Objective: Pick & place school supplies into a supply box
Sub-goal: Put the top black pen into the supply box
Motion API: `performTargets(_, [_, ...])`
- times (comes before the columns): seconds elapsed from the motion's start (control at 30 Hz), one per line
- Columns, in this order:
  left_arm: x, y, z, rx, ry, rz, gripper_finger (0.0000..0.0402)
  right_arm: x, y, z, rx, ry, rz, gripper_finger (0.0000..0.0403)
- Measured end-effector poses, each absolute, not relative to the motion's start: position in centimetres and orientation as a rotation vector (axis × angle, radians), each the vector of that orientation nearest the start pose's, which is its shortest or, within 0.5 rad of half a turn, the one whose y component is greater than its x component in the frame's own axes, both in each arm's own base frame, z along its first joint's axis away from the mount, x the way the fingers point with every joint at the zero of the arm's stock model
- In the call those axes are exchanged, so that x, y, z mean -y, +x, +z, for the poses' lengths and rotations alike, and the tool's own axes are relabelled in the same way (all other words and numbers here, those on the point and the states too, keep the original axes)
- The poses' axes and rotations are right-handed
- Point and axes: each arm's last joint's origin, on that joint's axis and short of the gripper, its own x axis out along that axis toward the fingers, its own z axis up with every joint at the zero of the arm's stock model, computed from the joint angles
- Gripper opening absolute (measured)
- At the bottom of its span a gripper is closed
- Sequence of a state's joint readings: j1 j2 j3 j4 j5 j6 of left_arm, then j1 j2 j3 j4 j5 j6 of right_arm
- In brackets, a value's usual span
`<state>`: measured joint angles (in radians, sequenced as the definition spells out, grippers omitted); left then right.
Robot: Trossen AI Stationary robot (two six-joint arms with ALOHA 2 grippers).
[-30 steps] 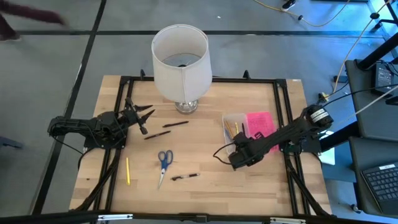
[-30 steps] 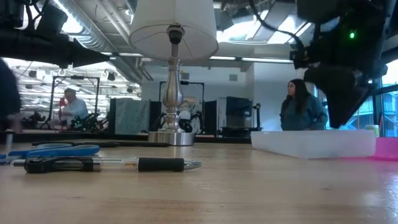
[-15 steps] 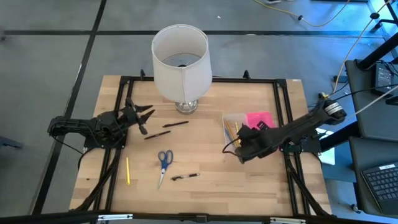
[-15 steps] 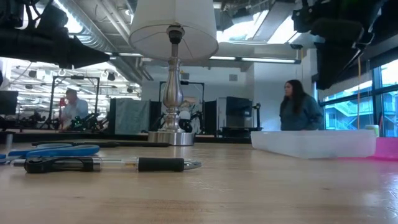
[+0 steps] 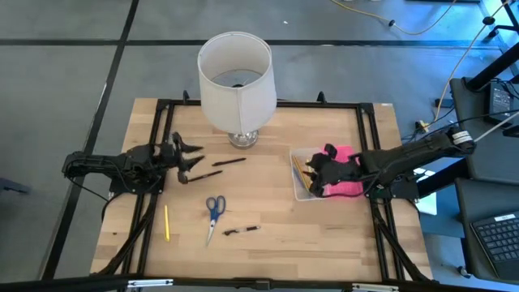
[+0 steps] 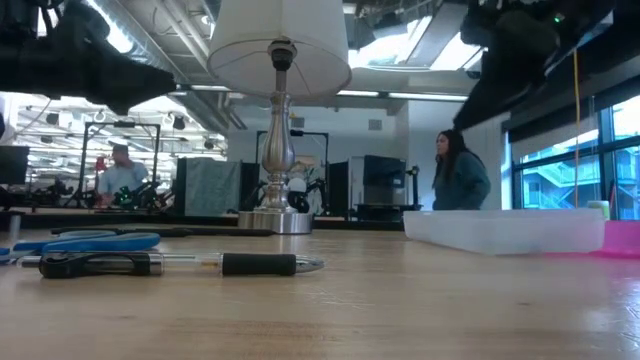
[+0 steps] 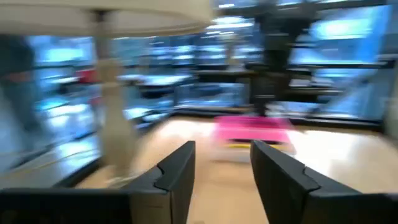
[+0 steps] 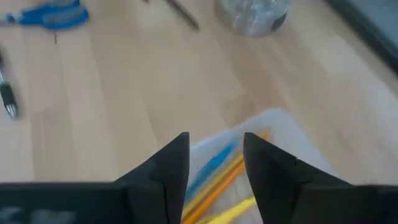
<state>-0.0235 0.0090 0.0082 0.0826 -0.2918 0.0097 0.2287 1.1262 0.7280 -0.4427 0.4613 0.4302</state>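
Note:
The supply box point(image 5: 302, 188) is a clear tray lying next to its pink lid point(image 5: 341, 155) on the table's right side. Yellow and orange pencils point(image 8: 219, 185) and a blue pen point(image 8: 208, 168) lie inside the tray. My right gripper point(image 5: 315, 173) hovers open above the tray point(image 8: 273, 124), touching nothing. My left gripper point(image 5: 190, 158) is open near the left edge, close to two dark pens point(image 5: 206, 173) point(image 5: 231, 161). Blue-handled scissors point(image 5: 214, 208), a yellow pencil point(image 5: 167, 223) and a black pen point(image 5: 242, 231) lie flat on the wood.
A white lamp point(image 5: 235, 77) stands at the far middle of the table, its metal base point(image 8: 252, 14) left of the box and farther back. In the low view the black pen point(image 6: 170, 264) and scissors point(image 6: 85, 241) lie in front. People stand in the room behind.
My right gripper has moved from the near side of the box toward the far edge and risen, so it now hangs over the tray. My left gripper has shifted a little toward the table's near side. Nothing on the table has moved.

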Motion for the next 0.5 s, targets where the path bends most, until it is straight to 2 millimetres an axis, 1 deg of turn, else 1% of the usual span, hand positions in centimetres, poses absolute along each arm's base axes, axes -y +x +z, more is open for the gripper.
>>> performTargets(0.1, [-0.18, 9.7, 17.54, 0.1, 0.003, 0.122, 0.0163, -3.34, 21.25, 24.08, -0.676, 0.117, -0.374, 0.0155])
performTargets(0.2, [-0.01, 9.72, 17.56, 0.102, 0.015, 0.063, 0.0168, -3.32, 21.15, 24.44, -0.653, 0.114, -0.364, 0.0155])
performTargets(0.3, [-0.03, 9.71, 17.57, 0.102, 0.037, 0.068, 0.0168, -3.33, 21.18, 24.4, -0.66, 0.089, -0.357, 0.0155])
performTargets(0.43, [-0.06, 9.71, 17.6, 0.107, -0.021, 0.078, 0.0169, -3.32, 21.27, 24.24, -0.67, 0.052, -0.357, 0.0155])
performTargets(0.5, [-0.18, 9.7, 17.62, 0.109, -0.03, 0.116, 0.017, -3.28, 21.26, 24.3, -0.662, 0.049, -0.371, 0.0155])
